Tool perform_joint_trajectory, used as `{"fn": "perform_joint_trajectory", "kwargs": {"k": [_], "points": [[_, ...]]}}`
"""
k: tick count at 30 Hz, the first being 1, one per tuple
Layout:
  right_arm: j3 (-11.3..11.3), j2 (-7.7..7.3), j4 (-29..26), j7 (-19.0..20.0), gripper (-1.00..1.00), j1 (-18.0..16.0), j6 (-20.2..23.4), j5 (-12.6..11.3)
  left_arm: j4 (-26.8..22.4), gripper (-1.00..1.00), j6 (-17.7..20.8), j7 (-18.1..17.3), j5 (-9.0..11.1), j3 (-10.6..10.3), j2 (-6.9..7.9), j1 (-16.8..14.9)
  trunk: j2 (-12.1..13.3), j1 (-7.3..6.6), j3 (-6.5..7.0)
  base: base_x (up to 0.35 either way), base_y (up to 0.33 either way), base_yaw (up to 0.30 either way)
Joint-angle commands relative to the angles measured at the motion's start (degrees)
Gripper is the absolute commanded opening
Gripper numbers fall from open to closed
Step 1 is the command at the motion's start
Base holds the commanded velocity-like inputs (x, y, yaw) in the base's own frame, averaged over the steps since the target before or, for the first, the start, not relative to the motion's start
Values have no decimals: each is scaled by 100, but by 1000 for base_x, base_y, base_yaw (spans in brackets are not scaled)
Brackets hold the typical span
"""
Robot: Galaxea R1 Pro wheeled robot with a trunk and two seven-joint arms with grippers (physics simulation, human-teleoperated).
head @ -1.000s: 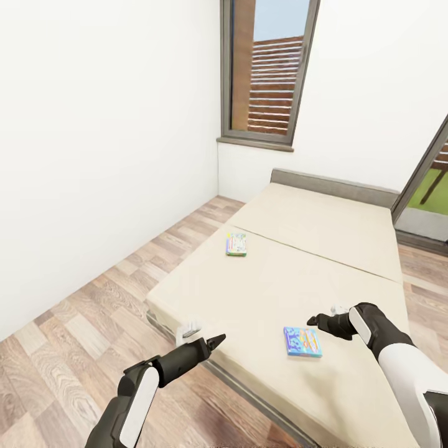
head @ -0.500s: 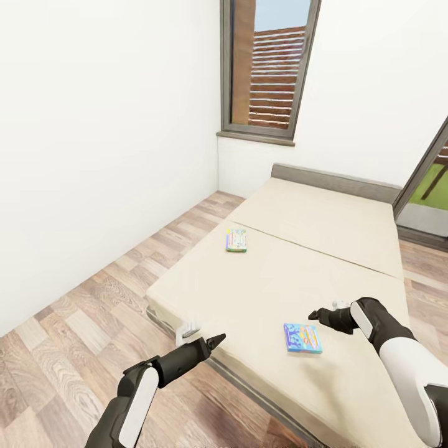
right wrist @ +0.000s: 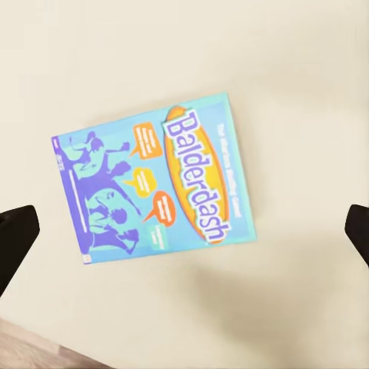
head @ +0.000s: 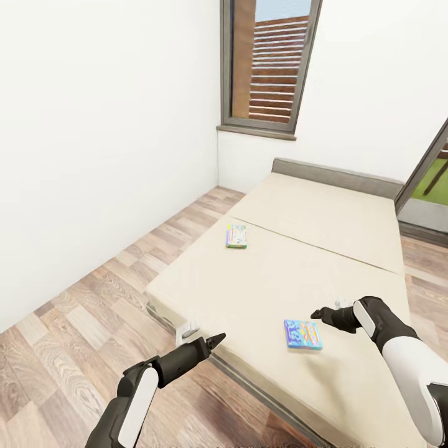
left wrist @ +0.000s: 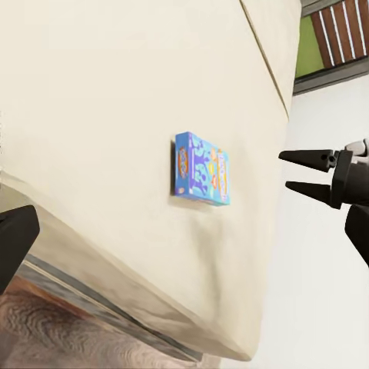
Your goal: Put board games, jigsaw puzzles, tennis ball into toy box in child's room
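left claw: black left claw point(head: 214, 340) over bed's near edge, fingers spread wide, idle
right claw: black right claw point(head: 318, 313) spread, empty, has edged nearer the blue board game
near game: flat blue Balderdash board game box point(head: 303, 334) on wide beige-mattress bed point(head: 323, 261), just beside right claw; looks next to be picked up
far game: green-edged flat board game box point(head: 236, 236) mid-bed, well apart
obstacles: none near the box; dark-framed window point(head: 267, 65) behind
toy box: not seen here
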Motion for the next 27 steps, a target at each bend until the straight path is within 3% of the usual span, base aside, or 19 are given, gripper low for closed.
{"fn": "perform_joint_trajectory", "kwargs": {"k": [1, 12, 27], "points": [[-29, 1, -4, 24, 100, -4, 28, 18, -3, 100, 35, 0, 26, 6, -3, -3, -3, 0, -14, 0, 0, 0], [-30, -24, -5, 22, 100, -26, 23, 8, -8, 100, 10, 13, 15, 5, -3, 18, -3, 0, -117, 0, 0, 0], [-41, -79, 64, 21, 100, -397, 21, 9, -5, 100, 4, -30, 33, 3, -3, 32, -3, 0, -257, 0, 0, 0]]}}
